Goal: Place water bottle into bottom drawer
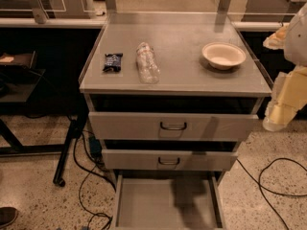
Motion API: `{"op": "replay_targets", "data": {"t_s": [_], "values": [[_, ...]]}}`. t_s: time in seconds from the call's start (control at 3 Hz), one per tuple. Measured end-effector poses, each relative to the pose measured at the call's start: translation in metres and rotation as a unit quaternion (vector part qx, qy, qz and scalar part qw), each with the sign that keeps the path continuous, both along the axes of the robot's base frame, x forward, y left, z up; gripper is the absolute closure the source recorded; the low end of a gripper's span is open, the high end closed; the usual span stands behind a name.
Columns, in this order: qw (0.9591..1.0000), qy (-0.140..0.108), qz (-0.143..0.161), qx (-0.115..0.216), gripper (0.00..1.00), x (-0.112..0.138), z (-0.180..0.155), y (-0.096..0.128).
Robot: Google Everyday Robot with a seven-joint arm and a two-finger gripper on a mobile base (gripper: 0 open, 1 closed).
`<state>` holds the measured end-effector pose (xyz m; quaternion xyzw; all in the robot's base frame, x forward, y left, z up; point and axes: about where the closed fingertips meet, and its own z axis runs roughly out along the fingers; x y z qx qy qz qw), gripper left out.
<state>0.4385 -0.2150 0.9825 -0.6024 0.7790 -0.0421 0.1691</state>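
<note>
The water bottle [147, 62], clear and crinkled, lies on its side on top of the grey cabinet [182, 78], left of centre. The bottom drawer [166, 205] is pulled open below, with a plain grey floor and nothing in it. My gripper [279, 108] hangs at the right edge of the view, beside the cabinet's right front corner. It is well to the right of the bottle and holds nothing that I can see.
A small dark snack packet [112, 62] lies left of the bottle. A white bowl [223, 54] sits at the right of the cabinet top. The two upper drawers [172, 126] with dark handles stand slightly out. Black cables [271, 176] trail on the speckled floor.
</note>
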Motion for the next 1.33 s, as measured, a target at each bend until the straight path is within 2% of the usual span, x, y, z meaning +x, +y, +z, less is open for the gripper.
{"op": "replay_targets", "data": {"t_s": [0.33,0.67,1.0,1.33], "values": [[1.0,0.0,0.0,0.0,0.0,0.0,0.0,0.0],[0.9998,-0.001,-0.018,0.01,0.0,-0.009,-0.008,0.005],[0.9985,-0.005,-0.053,0.014,0.0,-0.012,-0.017,0.026],[0.9948,-0.01,-0.099,0.025,0.0,-0.012,-0.012,0.05]]}}
